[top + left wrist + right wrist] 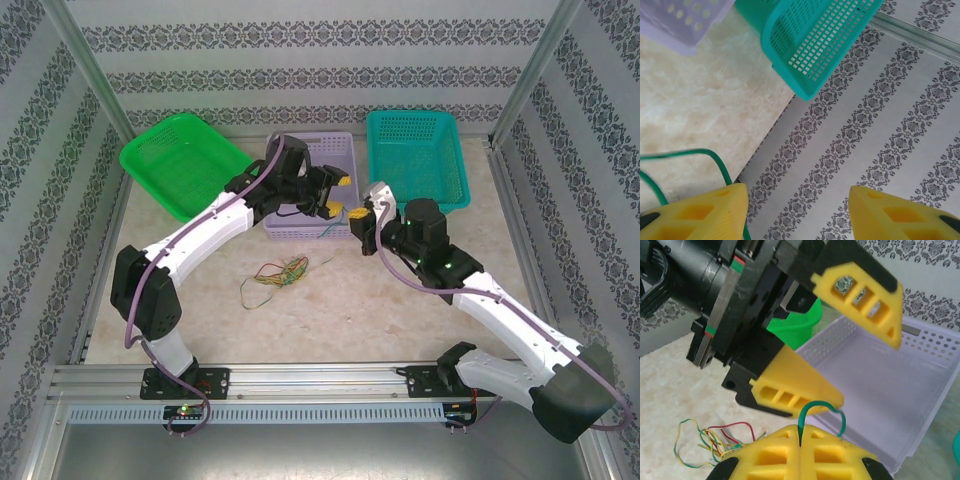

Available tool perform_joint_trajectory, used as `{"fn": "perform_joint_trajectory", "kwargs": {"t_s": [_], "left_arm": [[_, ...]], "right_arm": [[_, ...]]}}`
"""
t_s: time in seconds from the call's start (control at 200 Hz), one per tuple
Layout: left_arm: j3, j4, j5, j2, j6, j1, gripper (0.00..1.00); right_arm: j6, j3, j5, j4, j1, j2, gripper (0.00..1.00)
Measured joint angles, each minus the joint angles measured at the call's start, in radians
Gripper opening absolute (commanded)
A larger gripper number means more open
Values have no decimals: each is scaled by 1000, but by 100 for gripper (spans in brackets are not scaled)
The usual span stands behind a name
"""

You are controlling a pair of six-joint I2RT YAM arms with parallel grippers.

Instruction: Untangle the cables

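The right tool [800,434] is clamped tight on one green cable [816,408], a short loop of it standing up from the seam between its yellow fingers. I judge this to be an anchor, so the strand can be drawn free of the rest. The left tool [797,196] faces it with jaws parted and nothing between them, just beside that loop by the lavender basket [925,342], likely placed for a second hold. The other cables [282,271] lie knotted on the counter [400,310] between the arms.

Purple basket [330,141] under L claw [340,197]; green basket [180,160] well to its L, teal basket [415,155] near on R. Beige table [400,310] below, patterned walls [300,60] behind.
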Motion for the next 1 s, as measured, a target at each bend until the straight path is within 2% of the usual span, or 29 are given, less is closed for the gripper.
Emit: {"fn": "perform_joint_trajectory", "kwargs": {"t_s": [0.295,0.515,0.749,0.874,0.999], "left_arm": [[-7,-3,3,-5,-61,-5,52],[-58,-2,3,-36,-95,-6,50],[-80,6,-14,-36,-115,-6,33],[-82,12,-36,-36,-114,-5,17],[-80,3,-51,-36,-74,0,6]], "right_arm": [[-54,-1,109,16,19,0,0],[-57,-2,127,16,31,0,0],[-53,-2,86,14,39,0,0],[-43,-2,35,0,39,0,0],[8,-1,-20,-24,36,5,0]]}}
